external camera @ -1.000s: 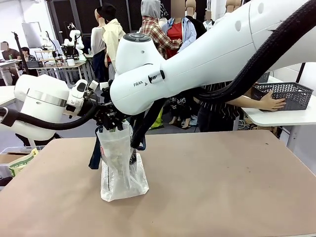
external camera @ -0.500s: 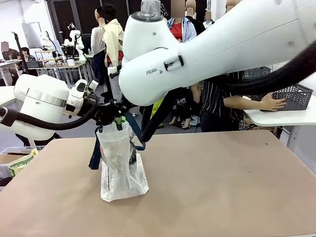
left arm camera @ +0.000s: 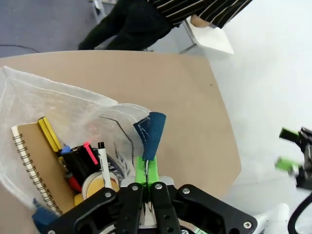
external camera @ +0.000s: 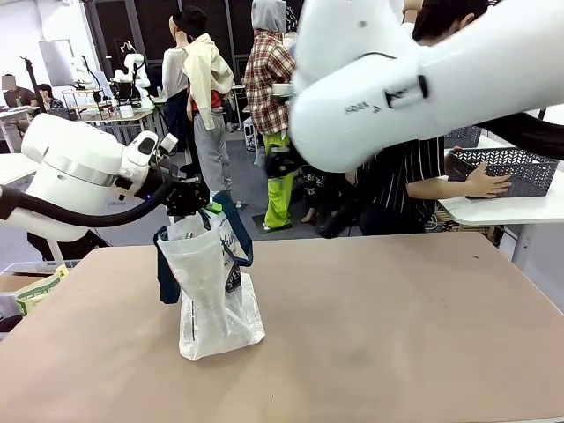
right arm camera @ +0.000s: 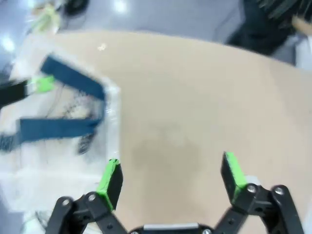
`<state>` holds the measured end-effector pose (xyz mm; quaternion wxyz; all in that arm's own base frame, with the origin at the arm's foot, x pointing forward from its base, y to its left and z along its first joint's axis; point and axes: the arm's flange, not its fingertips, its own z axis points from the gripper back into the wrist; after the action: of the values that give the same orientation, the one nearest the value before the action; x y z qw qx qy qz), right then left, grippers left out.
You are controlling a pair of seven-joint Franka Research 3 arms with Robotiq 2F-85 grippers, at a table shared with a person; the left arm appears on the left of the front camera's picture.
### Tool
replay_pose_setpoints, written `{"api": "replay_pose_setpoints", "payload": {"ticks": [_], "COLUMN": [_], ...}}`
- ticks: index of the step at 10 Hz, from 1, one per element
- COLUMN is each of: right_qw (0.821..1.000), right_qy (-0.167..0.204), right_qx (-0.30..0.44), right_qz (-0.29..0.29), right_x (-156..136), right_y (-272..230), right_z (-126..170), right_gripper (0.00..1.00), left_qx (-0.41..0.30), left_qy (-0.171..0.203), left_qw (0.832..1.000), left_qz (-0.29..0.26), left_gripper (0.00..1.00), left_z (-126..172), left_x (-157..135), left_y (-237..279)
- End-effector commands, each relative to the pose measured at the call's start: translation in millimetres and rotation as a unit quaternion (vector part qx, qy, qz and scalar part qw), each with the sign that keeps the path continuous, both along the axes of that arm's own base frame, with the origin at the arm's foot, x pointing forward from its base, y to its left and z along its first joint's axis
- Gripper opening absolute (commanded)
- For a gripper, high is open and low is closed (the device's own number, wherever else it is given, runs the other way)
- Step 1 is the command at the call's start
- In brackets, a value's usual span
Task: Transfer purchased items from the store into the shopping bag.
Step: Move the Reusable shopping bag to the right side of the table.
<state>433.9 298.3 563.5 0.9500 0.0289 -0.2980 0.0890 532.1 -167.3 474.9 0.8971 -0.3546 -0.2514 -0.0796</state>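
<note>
The shopping bag stands at about eight o'clock on the brown table, its mouth held up by the left gripper, whose jaws are pinched tight on a dark blue strap handle of the bag; in the left wrist view the green pads meet flat on that strap with no gap. Inside the bag lie a spiral notebook, a roll of tape, a white-bodied pen and other small stationery.

The right gripper hangs over bare table with its jaws spread wide and nothing between them, the bag at its ten o'clock. The store basket sits at two o'clock on a white side table, a person's hand resting on its near side.

The bag looks to be thin, limp film: light, slippery, and likely to slump shut if the strap is let go; it should keep its shape only from the load and the lifted handle. The woven straps look like the soundest place to hold, being stiffer and less slick than the film; a pinch on the film itself would probably stretch or slide. The contents are small and rigid and should settle low, which steadies the base; the notebook's wire could snag the film if the bag is jerked.
</note>
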Motion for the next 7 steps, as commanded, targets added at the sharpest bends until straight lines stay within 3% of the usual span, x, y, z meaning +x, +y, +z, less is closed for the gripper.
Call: {"api": "replay_pose_setpoints", "payload": {"ticks": [1, 3, 7], "right_qw": [0.993, 0.984, 0.979], "right_qy": [0.020, 0.061, 0.104], "right_qx": [-0.018, -0.004, 0.034], "right_qz": [-0.117, -0.169, -0.170], "right_x": [0.2, 12.3, 34.2], "right_y": [-29.5, -56.6, -69.8], "right_z": [-23.9, -45.2, -75.7], "right_gripper": [1.00, 1.00, 1.00], "left_qx": [0.061, 0.105, 0.138], "left_qy": [-0.011, -0.027, -0.065], "left_qw": [0.998, 0.993, 0.981], "left_qz": [0.010, 0.036, 0.123], "left_gripper": [0.00, 0.00, 0.00], "left_z": [24.0, 41.1, 91.9], "left_x": [-10.6, -14.8, -30.4], "left_y": [-4.0, 0.1, 39.5]}}
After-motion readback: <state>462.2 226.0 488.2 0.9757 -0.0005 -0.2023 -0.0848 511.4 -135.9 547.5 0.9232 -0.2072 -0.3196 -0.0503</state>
